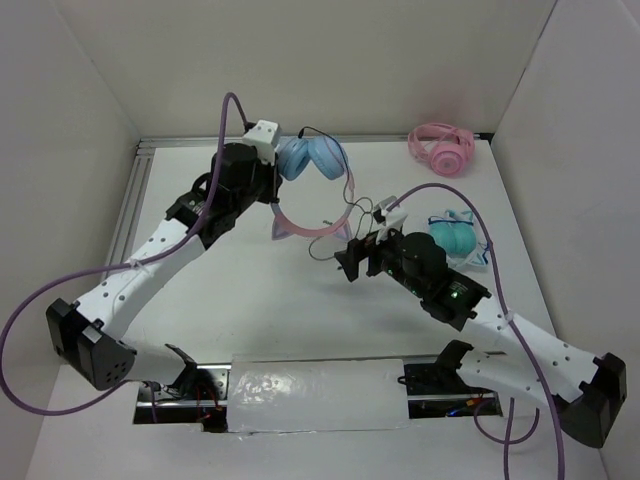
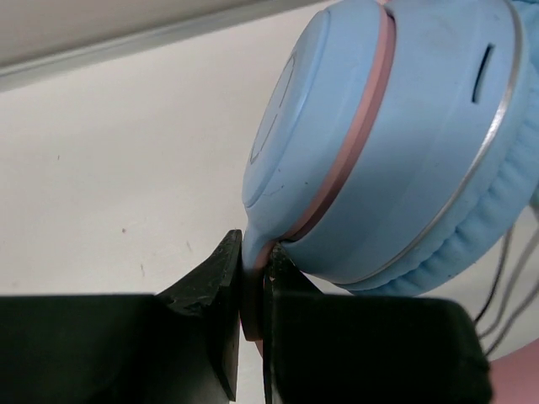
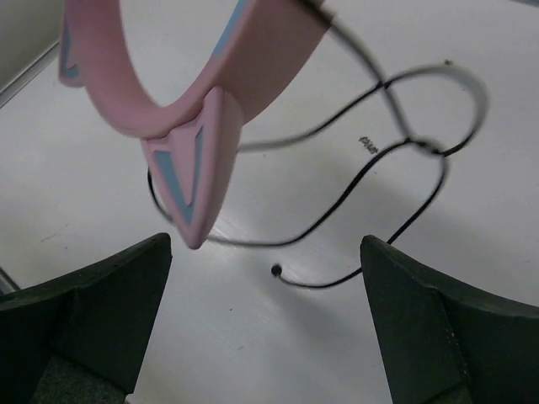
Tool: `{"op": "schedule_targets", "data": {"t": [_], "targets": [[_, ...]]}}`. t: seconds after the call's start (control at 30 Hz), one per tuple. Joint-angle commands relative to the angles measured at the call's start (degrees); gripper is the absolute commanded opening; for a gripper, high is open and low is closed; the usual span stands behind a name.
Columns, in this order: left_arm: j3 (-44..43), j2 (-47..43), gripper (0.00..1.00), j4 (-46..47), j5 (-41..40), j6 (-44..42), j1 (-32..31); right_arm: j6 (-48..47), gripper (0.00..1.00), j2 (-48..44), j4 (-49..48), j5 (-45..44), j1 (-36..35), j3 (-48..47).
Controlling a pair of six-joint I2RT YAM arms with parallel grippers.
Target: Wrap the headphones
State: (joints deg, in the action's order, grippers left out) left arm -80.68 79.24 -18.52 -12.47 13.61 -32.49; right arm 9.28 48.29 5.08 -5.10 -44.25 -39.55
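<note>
1. The headphones [image 1: 310, 160] were seen to the left of the pink headphones [image 1: 440, 148]. The cups lay at about the same depth as that pair, and the headband [image 1: 315, 228] curved toward the arms.
2. The left fingers [image 2: 210, 295] were shut tight on the thin stem where the band joins one light-blue cup.
3. The right fingers [image 3: 109, 286] were spread wide with nothing between them. They were held over the cable [image 3: 396, 143], below and left of the pink headphones.
4. The step in hand was judged to be gathering the cable for winding.
5. The cable would best be pinched on a single strand near its free end, not where the loops crossed.
6. The clamp on the stem should be kept firm, so that the cups are not dropped onto the worktop [image 1: 250, 300].
7. The cups were round and padded, with a pink seam. The band was slim and pink and carried pointed ears with blue centres. The cable was thin, black and loosely tangled.
</note>
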Motion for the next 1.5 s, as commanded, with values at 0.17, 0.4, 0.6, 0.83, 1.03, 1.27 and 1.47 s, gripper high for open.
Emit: {"op": "schedule_targets", "data": {"t": [0.17, 0.4, 0.6, 0.83, 1.03, 1.27, 1.47], "targets": [[5.6, -7.5, 0.00, -2.3, -1.0, 2.4, 0.2, -1.1, 1.00, -6.3, -4.8, -12.7, -3.2, 0.4], [5.9, -11.0, 0.00, -4.9, 0.6, 4.5, 0.1, -0.2, 1.00, -10.7, -3.0, -11.1, -2.9, 2.0], [3.4, -13.0, 0.00, -6.3, 4.3, 6.3, 0.2, -2.7, 1.00, -7.3, -18.4, -15.5, -2.2, 9.6], [-1.6, -16.0, 0.00, -7.1, 9.3, 6.2, 0.1, -0.4, 1.00, 2.8, -41.6, 1.2, 6.1, 15.2], [-2.5, -16.9, 0.00, -7.7, 11.6, 7.8, 0.1, 0.3, 1.00, 14.3, -46.1, 3.5, 5.6, 6.0], [-2.2, -19.0, 0.00, -8.2, 11.9, 9.6, -0.2, 13.2, 0.71, 26.8, -38.9, -12.4, 7.5, -7.3], [-2.0, -23.1, 0.00, -9.1, 4.1, 12.2, -0.1, 29.8, 0.50, 33.4, -19.3, -12.7, 24.1, -14.2]]}}
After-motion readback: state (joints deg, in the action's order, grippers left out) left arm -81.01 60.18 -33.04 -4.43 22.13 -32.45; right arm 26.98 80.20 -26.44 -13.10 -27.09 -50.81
